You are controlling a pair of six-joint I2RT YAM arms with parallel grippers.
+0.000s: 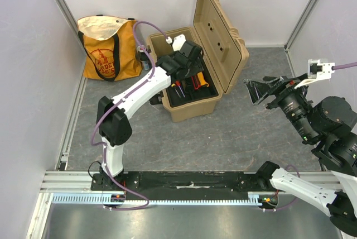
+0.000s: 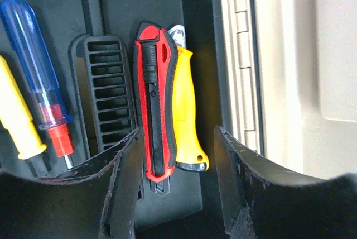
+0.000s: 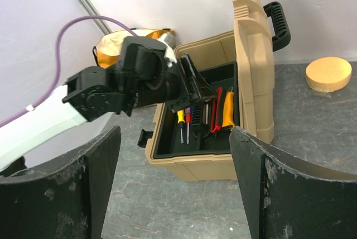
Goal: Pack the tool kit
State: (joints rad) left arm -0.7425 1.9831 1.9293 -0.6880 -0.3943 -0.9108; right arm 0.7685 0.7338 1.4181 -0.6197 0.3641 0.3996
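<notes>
- toolbox [image 1: 192, 108]: tan hard plastic, matt, ribbed lid
- inner tray [image 2: 64, 4]: black plastic, matt, smooth
- blue screwdriver [image 2: 30, 60]: clear glossy plastic handle
- yellow-handled tool [image 2: 184, 110]: smooth, slightly glossy plastic
- tote bag [image 1: 109, 55]: woven cloth, matt
- table [image 1: 234, 133]: grey, mottled, matt

The largest lettering in view stands on the orange side of the fabric tote bag [image 1: 109, 49], seen from the top camera. It is a dark red printed emblem [image 1: 105, 60] with capitals across it. They look like "ADE", perhaps part of a longer word, but the print is too small to read surely.
</notes>
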